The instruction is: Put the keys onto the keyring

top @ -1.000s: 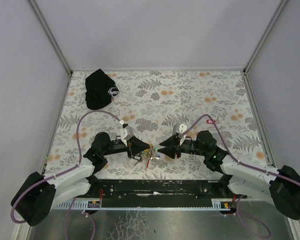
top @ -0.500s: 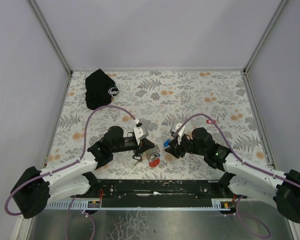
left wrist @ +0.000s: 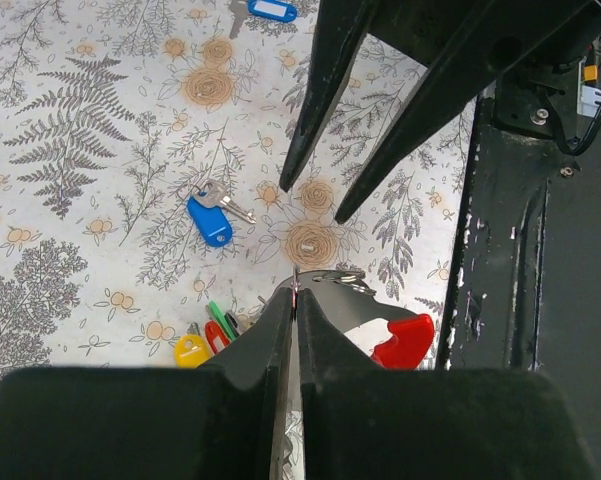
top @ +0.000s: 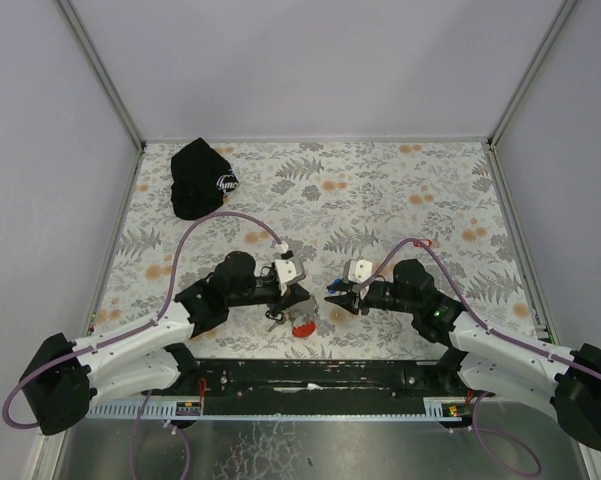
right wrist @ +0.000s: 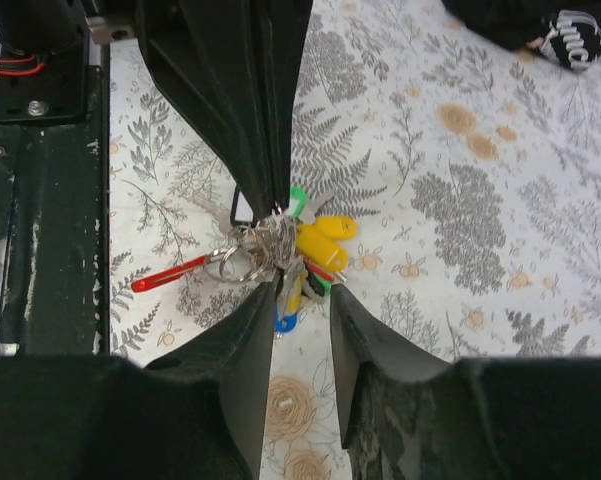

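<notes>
In the left wrist view my left gripper (left wrist: 295, 296) is shut on the thin keyring (left wrist: 332, 277), with its red plastic piece (left wrist: 405, 340) hanging to the right. Yellow, red and green tagged keys (left wrist: 205, 340) cluster on the ring at the left. A loose blue key (left wrist: 212, 218) lies on the table, and another blue key (left wrist: 271, 10) farther off. My right gripper (right wrist: 302, 290) is open, its tips right at the bunch of keys (right wrist: 318, 240). Seen from above, the left gripper (top: 300, 298) and the right gripper (top: 330, 297) nearly meet.
A black cap (top: 202, 178) with a white logo lies at the far left. A lone small red tag (top: 423, 241) sits behind the right arm. The black base rail (left wrist: 540, 250) runs along the table's near edge, close beside the keyring.
The left gripper has turned and shifted right, so the red piece now hangs below it. The right gripper has stayed at the bunch, its jaws a little narrower.
</notes>
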You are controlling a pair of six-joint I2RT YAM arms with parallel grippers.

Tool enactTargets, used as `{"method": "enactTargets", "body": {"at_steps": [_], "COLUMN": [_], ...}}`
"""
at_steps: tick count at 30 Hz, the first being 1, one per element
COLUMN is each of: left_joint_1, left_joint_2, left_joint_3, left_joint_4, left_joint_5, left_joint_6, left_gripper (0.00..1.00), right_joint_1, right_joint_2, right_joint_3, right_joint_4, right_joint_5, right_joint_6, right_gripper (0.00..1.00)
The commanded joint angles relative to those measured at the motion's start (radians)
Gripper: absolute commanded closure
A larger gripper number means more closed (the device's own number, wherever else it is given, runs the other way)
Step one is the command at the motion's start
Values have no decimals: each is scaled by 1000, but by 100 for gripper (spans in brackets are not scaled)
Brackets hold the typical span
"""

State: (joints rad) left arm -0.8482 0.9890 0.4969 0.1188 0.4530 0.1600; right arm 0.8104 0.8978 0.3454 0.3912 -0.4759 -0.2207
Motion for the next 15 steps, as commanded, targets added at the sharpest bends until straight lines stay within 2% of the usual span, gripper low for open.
{"method": "enactTargets", "body": {"at_steps": [1,9,15], "left_joint_1": [-10,-25,-54], "left_joint_2": [-30,-49,-29], "left_joint_3": [24,25,39], "left_joint_4": [-18,-18,-32], "left_joint_5": [22,70,13], "left_joint_6": [42,118,174], "left_gripper": [100,100,100], "right_joint_1": [-5,-5,-6], "right_joint_2": [21,85,99], "right_joint_3": [76,138,159], "right_joint_4": [84,44,-27], "right_joint_5": [-100,-198,-246], "right_joint_6": [-82,-149,-221], "right_gripper": [66,68,68]}}
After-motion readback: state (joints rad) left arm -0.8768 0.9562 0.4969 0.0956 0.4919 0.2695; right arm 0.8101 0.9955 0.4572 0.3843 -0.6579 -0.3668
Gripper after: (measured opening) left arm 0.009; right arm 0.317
